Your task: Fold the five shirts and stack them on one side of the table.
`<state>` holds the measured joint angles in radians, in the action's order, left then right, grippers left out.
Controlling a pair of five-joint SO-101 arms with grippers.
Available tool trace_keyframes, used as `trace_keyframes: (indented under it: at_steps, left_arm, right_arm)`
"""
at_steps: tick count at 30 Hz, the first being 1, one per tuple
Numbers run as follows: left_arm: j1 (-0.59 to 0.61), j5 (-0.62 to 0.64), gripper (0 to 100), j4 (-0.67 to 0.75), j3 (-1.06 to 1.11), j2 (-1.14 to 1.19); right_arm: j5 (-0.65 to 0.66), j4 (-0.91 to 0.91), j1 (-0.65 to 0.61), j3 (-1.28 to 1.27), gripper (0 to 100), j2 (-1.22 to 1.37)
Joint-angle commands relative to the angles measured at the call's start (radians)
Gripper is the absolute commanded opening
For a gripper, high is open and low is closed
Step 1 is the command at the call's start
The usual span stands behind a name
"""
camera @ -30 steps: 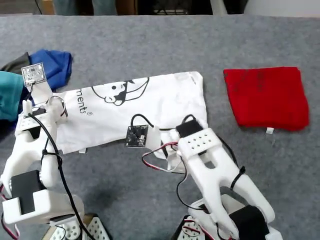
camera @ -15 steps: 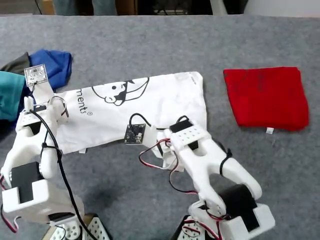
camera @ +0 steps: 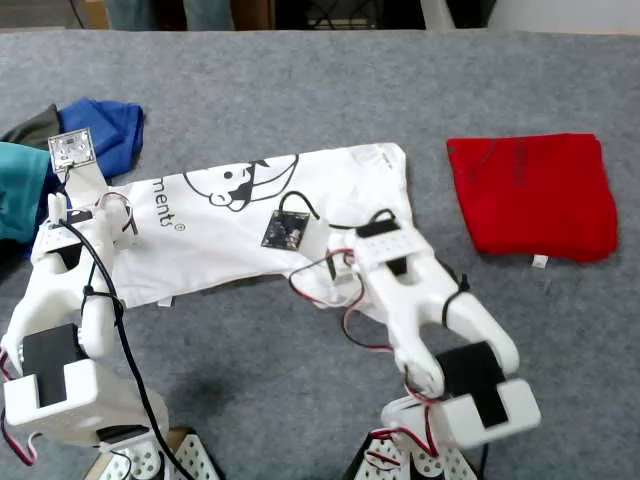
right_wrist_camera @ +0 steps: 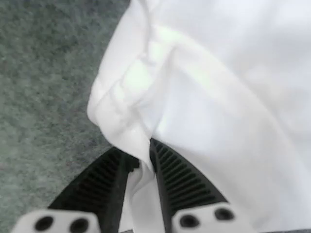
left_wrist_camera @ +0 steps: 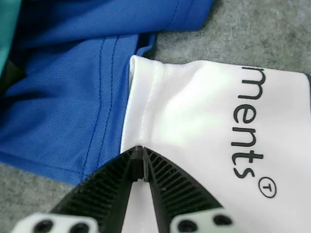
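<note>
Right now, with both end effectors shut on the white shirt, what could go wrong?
1. The left end effector pinches the white shirt right at its edge, which lies on the blue shirt; a pull might drag the blue one along.
2. The right end effector holds only a bunched bit of hem, which could slip and skew the fold.

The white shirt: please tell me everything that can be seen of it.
The white shirt is of smooth, thin-looking cloth with a black drawing and black lettering. It lies as a long, slightly slanted band on the grey table, apart from the folded red shirt. The left gripper is shut on its stitched hem, where it meets the blue shirt. The right gripper is shut on a bunched fold at its near edge.
</note>
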<state>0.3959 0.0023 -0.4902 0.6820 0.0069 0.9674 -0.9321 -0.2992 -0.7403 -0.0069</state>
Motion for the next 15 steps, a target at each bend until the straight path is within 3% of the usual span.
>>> trace_keyframes:
  at_steps: [1, 8, 15]
  left_arm:
    - [-0.001, -0.002, 3, -0.003, -0.05, -0.005]
    - [-0.001, -0.002, 3, -0.003, -0.05, -0.005]
    - [-0.002, -0.002, 3, -0.003, -0.05, -0.005]
  right_arm:
    - [-0.008, -0.175, 0.011, 0.209, 1.3, 0.007]
    - [0.008, -0.423, 0.009, 0.638, 1.3, 0.14]
    - [0.135, -0.658, 0.008, 1.13, 1.4, 0.469]
